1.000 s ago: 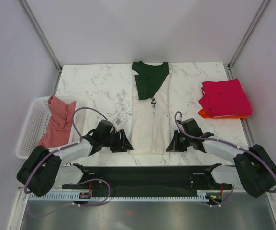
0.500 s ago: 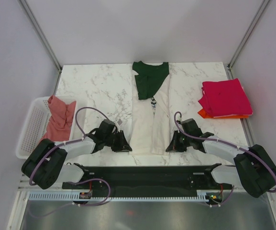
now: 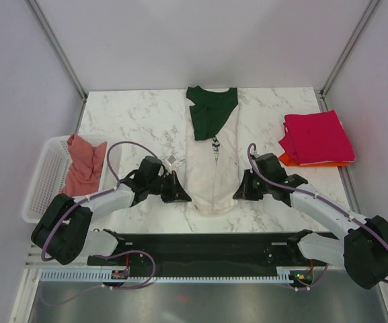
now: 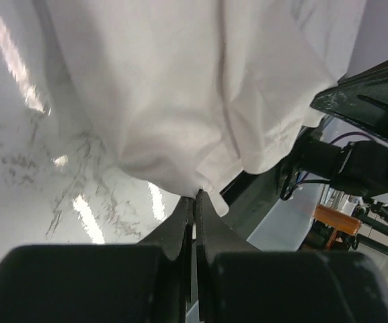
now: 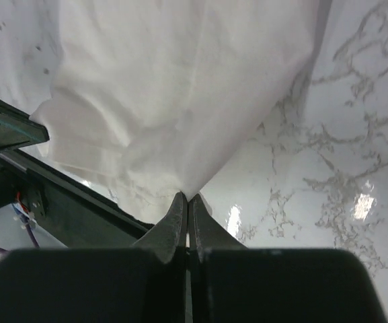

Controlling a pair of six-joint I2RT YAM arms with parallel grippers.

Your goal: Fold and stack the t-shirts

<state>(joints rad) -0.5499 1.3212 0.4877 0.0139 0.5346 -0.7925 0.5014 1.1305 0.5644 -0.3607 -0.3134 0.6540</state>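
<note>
The cream t-shirt (image 3: 212,171) with dark green collar and sleeve lies folded lengthwise in a narrow strip down the middle of the marble table (image 3: 140,124). My left gripper (image 3: 182,196) is shut on the strip's near left corner, cream cloth (image 4: 180,101) bunching at its tips (image 4: 196,194). On the near right corner my right gripper (image 3: 239,193) is shut too, the hem (image 5: 173,101) pinched between its tips (image 5: 187,196). The near hem is lifted and sags between both grippers. A salmon-pink t-shirt (image 3: 83,168) lies in the basket. Magenta (image 3: 317,136) and orange (image 3: 286,160) t-shirts are stacked at the right.
A white plastic lattice basket (image 3: 42,182) stands at the table's left edge. The black base rail (image 3: 200,245) runs along the near edge below the shirt's hem. White walls enclose the table at the back and sides.
The left gripper has closed on the shirt's near left corner. Both grippers have moved away from the near edge, lifting the hem, which now sags between them.
</note>
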